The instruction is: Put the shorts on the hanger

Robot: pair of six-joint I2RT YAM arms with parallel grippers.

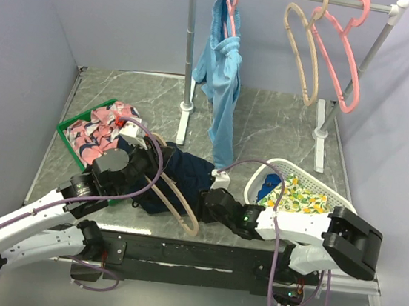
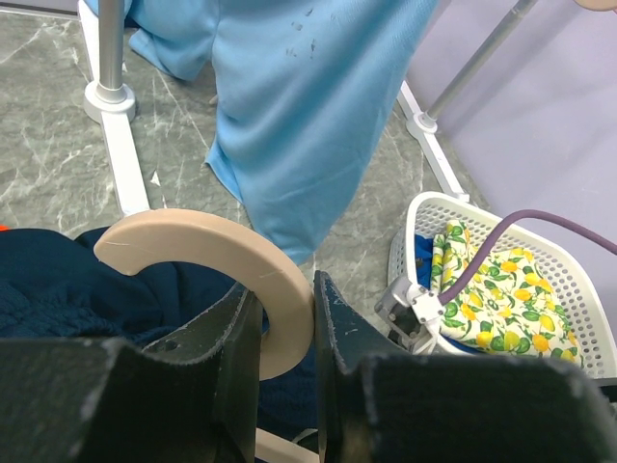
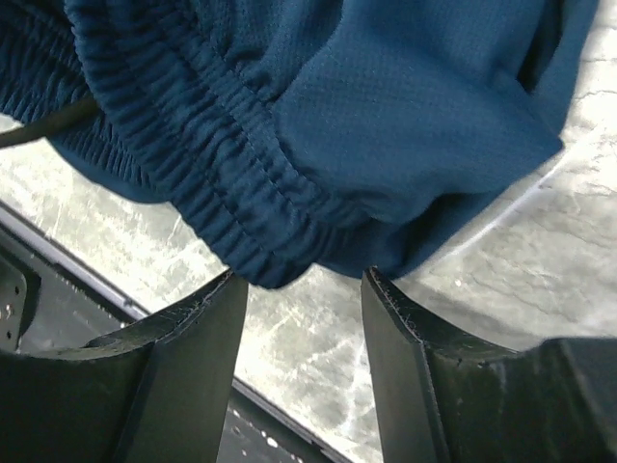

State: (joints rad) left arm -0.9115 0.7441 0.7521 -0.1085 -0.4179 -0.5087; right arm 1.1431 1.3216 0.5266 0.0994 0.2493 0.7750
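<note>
The navy shorts [image 1: 183, 173] lie bunched on the table near its front edge. The beige hanger [image 1: 182, 211] lies tilted across them, its loop running from the left gripper to the table's front. My left gripper [image 1: 146, 162] is shut on the hanger's curved hook; in the left wrist view it [image 2: 287, 318] pinches the hook's base, with the shorts [image 2: 58, 280] beneath. My right gripper [image 1: 212, 199] is open at the shorts' right edge. In the right wrist view the elastic waistband [image 3: 241, 193] hangs just above its open fingertips [image 3: 304, 285], ungripped.
A rack [image 1: 189, 54] at the back carries a light-blue garment [image 1: 225, 73], another beige hanger [image 1: 306, 57] and pink hangers [image 1: 342, 62]. A green basket [image 1: 74, 123] of patterned clothes stands left. A white basket [image 1: 281, 166] with lemon-print cloth [image 1: 300, 198] stands right.
</note>
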